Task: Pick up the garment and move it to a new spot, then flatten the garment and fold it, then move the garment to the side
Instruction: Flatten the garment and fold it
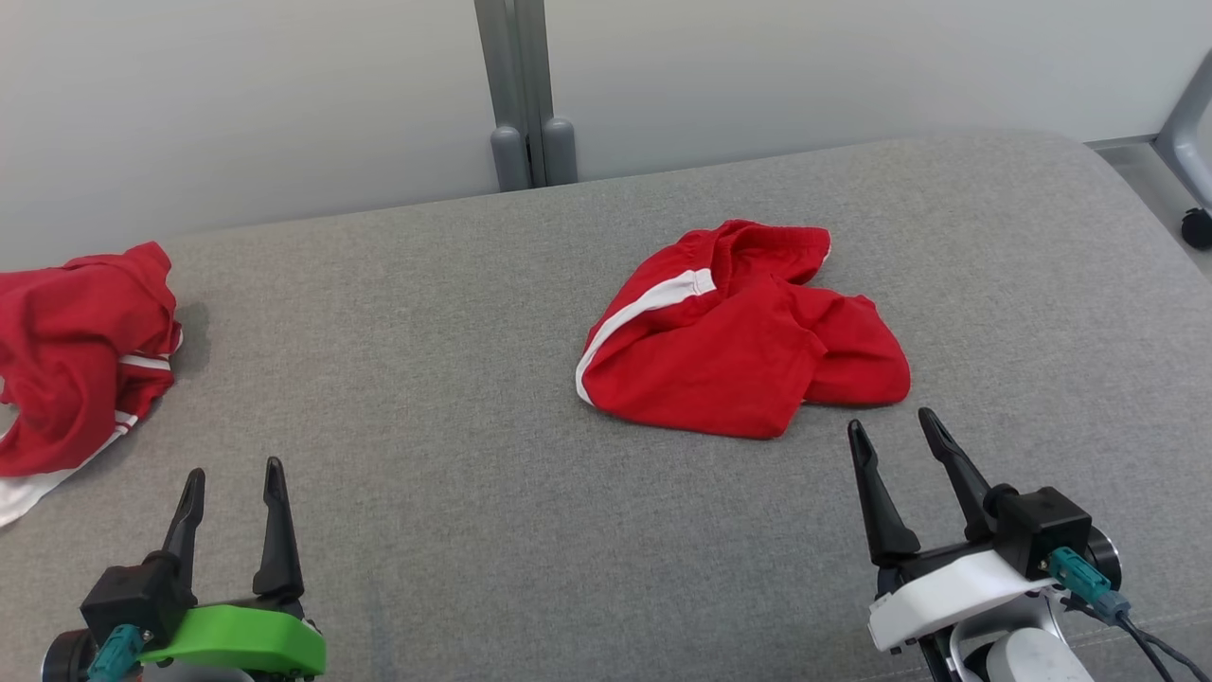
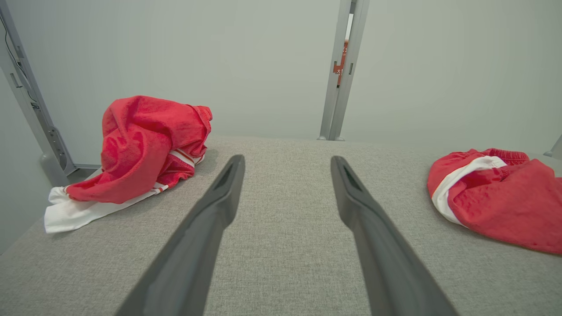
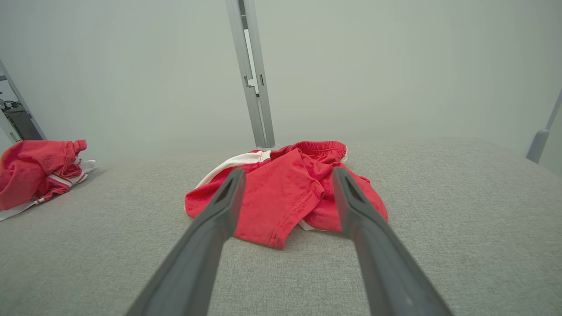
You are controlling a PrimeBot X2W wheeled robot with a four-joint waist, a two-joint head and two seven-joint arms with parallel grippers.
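Your left pincer (image 1: 235,468): spread, empty.
Your right pincer (image 1: 891,421): spread, empty, near the shorts.
Red shorts (image 1: 739,341): crumpled mid-table (image 1: 426,379).
Second red garment (image 1: 76,350): table's left edge.

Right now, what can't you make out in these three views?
Left red garment: head view, cut by the left edge; bunched up, so its type is unclear.
Centre red garment: own folds hide the underside; left wrist view cuts it at the right edge.
Grey frame with a black wheel: head view, cut by the right edge; what it belongs to is unclear.
Small red mark on the post: left wrist view, too small to read.
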